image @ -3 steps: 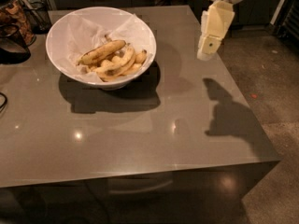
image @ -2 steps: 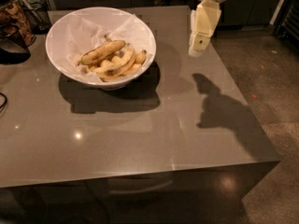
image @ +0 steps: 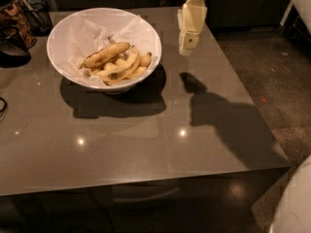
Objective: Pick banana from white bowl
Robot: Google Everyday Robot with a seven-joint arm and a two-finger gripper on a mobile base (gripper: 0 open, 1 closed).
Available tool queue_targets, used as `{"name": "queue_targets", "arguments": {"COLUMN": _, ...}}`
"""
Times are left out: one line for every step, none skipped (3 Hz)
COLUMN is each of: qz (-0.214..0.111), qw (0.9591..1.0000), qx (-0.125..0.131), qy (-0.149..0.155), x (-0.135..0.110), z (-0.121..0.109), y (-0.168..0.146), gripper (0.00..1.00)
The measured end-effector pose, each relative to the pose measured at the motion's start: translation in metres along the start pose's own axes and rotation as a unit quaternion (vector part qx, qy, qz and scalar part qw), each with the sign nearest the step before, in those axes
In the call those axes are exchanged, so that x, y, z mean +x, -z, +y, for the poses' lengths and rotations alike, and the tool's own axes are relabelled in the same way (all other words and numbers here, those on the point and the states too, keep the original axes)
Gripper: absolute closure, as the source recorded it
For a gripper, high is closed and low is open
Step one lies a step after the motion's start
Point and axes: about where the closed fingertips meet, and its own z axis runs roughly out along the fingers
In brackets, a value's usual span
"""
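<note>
The white bowl [image: 68, 35] stands on the grey table at the back left, lined with crinkled white paper. The banana [image: 105, 54], dull yellow with brown blotches, lies on top of several shorter, paler bananas [image: 127, 69] in the bowl. My gripper [image: 186, 46] hangs from above just to the right of the bowl's rim, above the table and apart from the bowl. It holds nothing that I can see.
The grey table [image: 146, 144] has its front edge near the bottom and its right edge by the floor. Dark objects [image: 12, 38] stand at the table's far left. The gripper's shadow [image: 214, 110] falls on the right part of the table.
My gripper has moved left, from the table's right side toward the bowl's rim. The bowl and bananas have not moved.
</note>
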Motion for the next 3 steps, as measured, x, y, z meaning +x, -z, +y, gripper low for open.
{"name": "queue_targets", "arguments": {"qz": -0.006, "qw": 0.9999, "qx": 0.012, "qy": 0.000, "x": -0.003, "z": -0.006, "y": -0.001, "gripper": 0.00}}
{"name": "queue_targets", "arguments": {"qz": -0.014, "qw": 0.9993, "qx": 0.015, "qy": 0.032, "x": -0.017, "z": -0.012, "y": -0.005, "gripper": 0.00}}
{"name": "queue_targets", "arguments": {"qz": -0.016, "qw": 0.9980, "qx": 0.002, "qy": 0.061, "x": -0.033, "z": -0.020, "y": -0.023, "gripper": 0.00}}
